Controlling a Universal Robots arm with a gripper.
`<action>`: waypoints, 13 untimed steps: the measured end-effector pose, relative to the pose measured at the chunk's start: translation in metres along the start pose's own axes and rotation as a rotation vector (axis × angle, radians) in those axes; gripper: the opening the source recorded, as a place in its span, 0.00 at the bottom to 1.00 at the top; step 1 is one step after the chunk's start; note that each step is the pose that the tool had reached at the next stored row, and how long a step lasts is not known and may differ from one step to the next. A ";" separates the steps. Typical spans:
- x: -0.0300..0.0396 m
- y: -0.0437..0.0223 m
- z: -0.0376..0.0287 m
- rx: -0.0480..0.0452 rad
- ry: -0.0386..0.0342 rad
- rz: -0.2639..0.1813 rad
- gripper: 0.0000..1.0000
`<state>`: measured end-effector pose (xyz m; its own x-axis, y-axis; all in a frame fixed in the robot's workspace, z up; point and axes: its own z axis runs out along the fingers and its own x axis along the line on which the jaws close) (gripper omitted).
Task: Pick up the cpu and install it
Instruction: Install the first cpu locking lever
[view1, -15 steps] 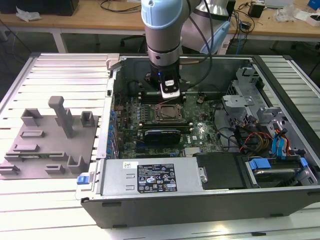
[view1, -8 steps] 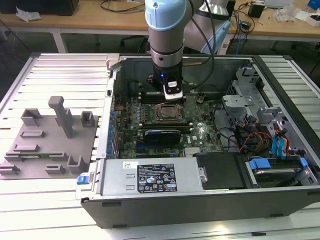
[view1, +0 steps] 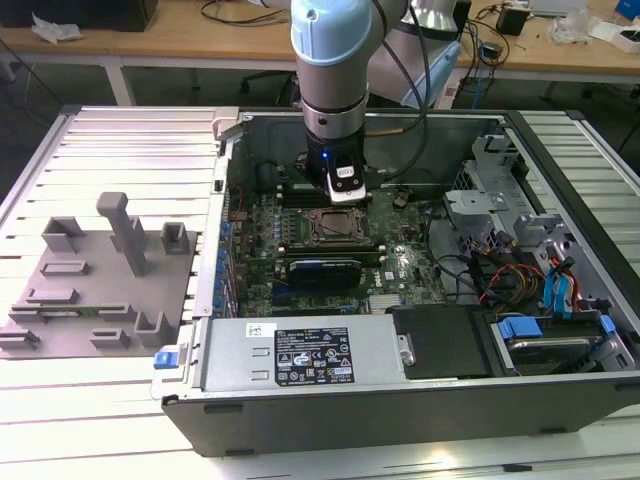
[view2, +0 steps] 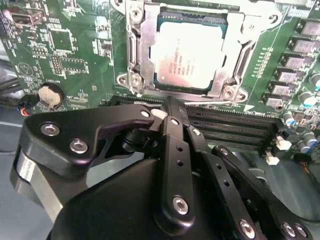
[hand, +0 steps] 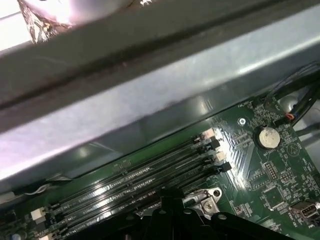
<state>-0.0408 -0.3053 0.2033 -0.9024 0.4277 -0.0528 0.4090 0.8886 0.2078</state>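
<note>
CPU in the socket, gripper beside it.

The cpu (view2: 187, 56) lies flat in the socket (view2: 144, 55) on the motherboard (view2: 65, 45), silver top up, seemingly installed. In the second wrist view the gripper (view2: 171, 107) has its fingers drawn together on nothing, tips over the memory slots (view2: 235, 127) just beside the socket's edge; the chip lies straight ahead of them. In the exterior view the arm (view1: 335, 60) stands over the case (view1: 400, 400).
</note>
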 end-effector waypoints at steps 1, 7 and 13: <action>-0.0002 -0.0001 0.0006 0.0045 -0.0019 -0.001 0.11; -0.0020 0.0005 0.0023 0.0142 -0.0065 -0.002 0.11; -0.0008 0.0054 0.0029 0.0143 -0.0063 -0.002 0.11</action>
<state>-0.0375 -0.3003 0.2017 -0.9023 0.4269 -0.0593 0.4092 0.8917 0.1937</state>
